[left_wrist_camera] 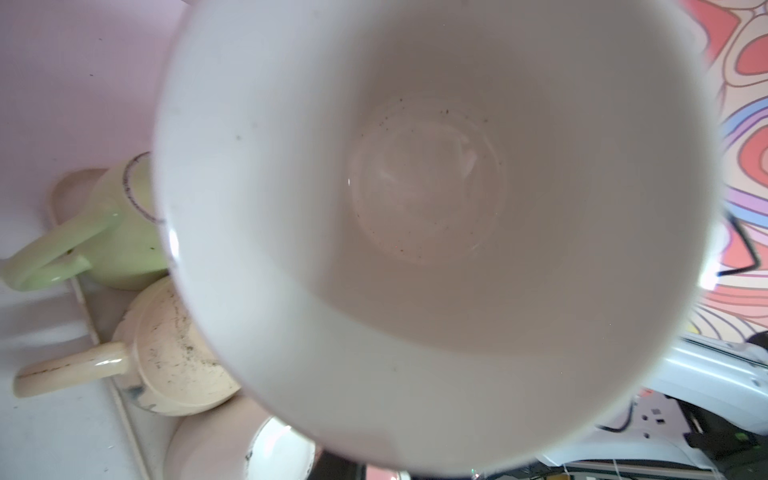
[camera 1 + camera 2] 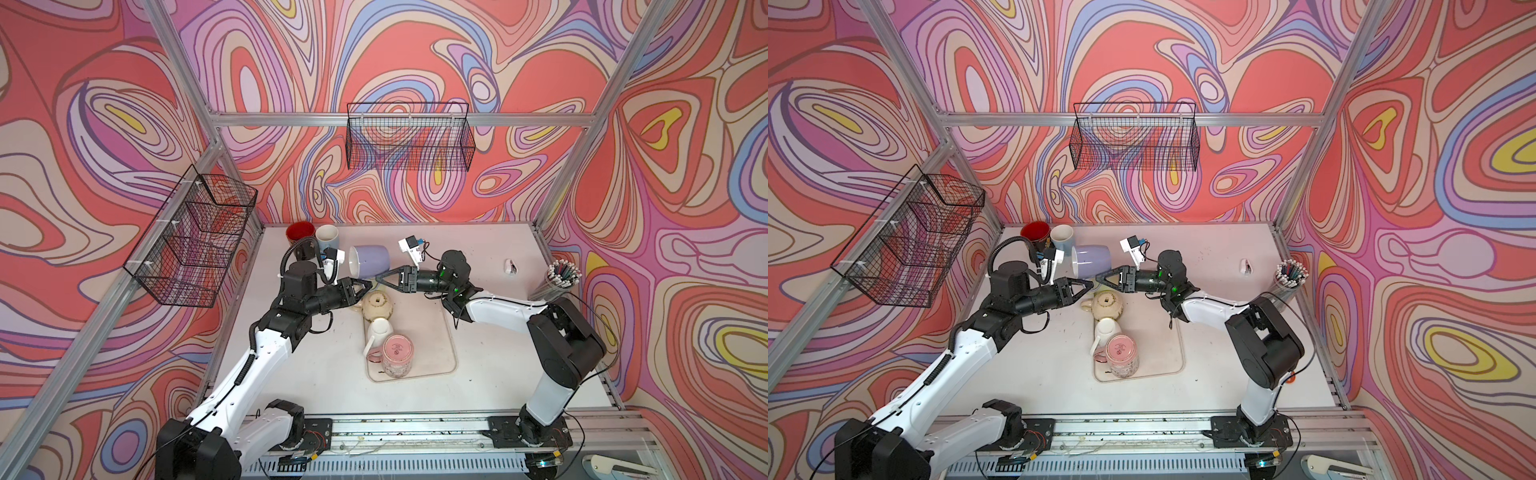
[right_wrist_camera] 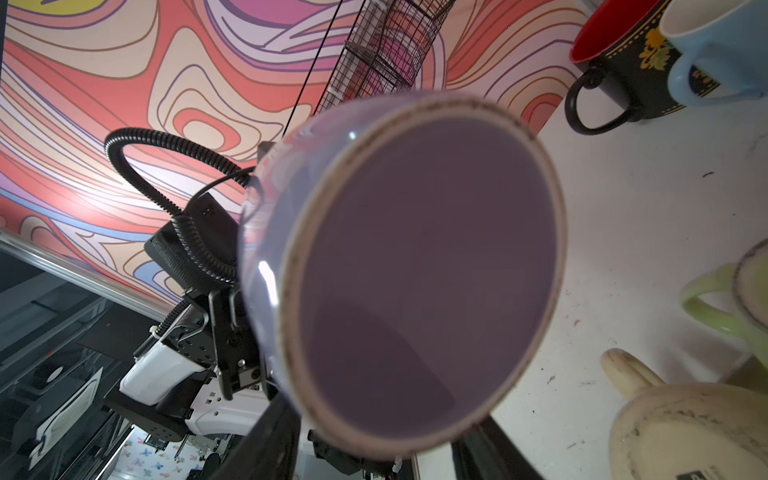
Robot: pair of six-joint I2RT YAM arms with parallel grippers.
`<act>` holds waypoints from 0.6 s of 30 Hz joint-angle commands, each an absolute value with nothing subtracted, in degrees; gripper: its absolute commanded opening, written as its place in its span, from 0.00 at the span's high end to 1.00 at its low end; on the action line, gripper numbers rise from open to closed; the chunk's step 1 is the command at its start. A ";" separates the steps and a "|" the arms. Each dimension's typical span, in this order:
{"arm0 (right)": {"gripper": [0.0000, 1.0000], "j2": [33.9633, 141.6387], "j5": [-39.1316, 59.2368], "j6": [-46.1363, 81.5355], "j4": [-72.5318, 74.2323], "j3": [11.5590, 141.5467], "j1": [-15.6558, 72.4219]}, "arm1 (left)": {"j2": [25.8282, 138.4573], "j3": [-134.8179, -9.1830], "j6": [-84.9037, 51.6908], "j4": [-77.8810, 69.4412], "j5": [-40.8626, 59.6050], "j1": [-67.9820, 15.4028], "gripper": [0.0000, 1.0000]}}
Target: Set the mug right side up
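Pink mug [image 2: 398,353]: glazed ceramic, base up on the beige tray [image 2: 440,353], near its front edge.
Left end effector [image 2: 365,286]: closed just beneath the mug; I judge it carries it.
Right end effector [image 2: 379,276]: jaws stand apart at the mug's base.
Lavender mug [image 2: 371,261]: glossy, round, on its side in the air just above both tips.
Progress: about half; you must bring the base down to the bench [image 2: 498,332].

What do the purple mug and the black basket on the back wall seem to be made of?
The mug looks like glazed ceramic: glossy highlights, a rough unglazed ring round its base. The basket seems thin metal wire, coated matt black, in an open grid.
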State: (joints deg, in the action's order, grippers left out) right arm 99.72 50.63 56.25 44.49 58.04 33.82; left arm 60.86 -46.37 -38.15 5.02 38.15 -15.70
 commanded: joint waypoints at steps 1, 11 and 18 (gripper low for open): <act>0.40 96.24 48.00 52.03 41.40 55.56 32.48 | 59.48 -50.38 -34.91 6.54 34.23 -15.82 1.00; 0.38 87.45 40.12 37.10 20.48 52.44 31.68 | 65.63 -61.56 -26.81 23.32 20.80 -15.78 1.00; 0.34 82.23 36.16 30.36 14.56 48.29 31.64 | 73.91 -72.18 -21.54 32.96 11.16 -15.78 1.00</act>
